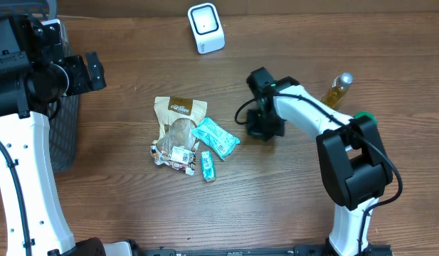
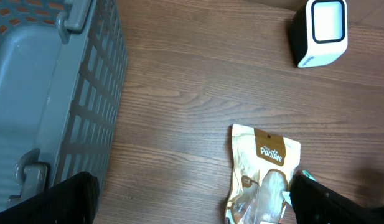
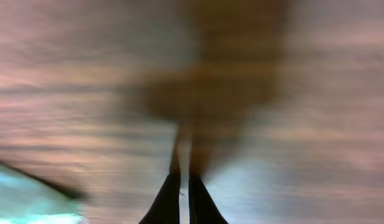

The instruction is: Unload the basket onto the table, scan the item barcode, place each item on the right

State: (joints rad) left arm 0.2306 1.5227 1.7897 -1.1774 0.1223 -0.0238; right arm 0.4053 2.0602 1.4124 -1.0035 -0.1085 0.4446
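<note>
Pointing down at bare table (image 1: 276,206) just right of the teal packet (image 1: 215,136), the right fingers (image 1: 262,128) are pressed together, holding nothing. The left fingers (image 1: 95,70) are spread wide and empty by the basket (image 1: 65,135). The teal packet and brown bag (image 1: 178,114) lie mid-table, well apart from the scanner (image 1: 205,27).

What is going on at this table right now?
Two robot arms are set to scan an item's barcode. Nothing is held yet. The right gripper is shut and empty, low over the table beside the teal packet. The left gripper hangs open near the gray basket. The white scanner stands untouched.
</note>
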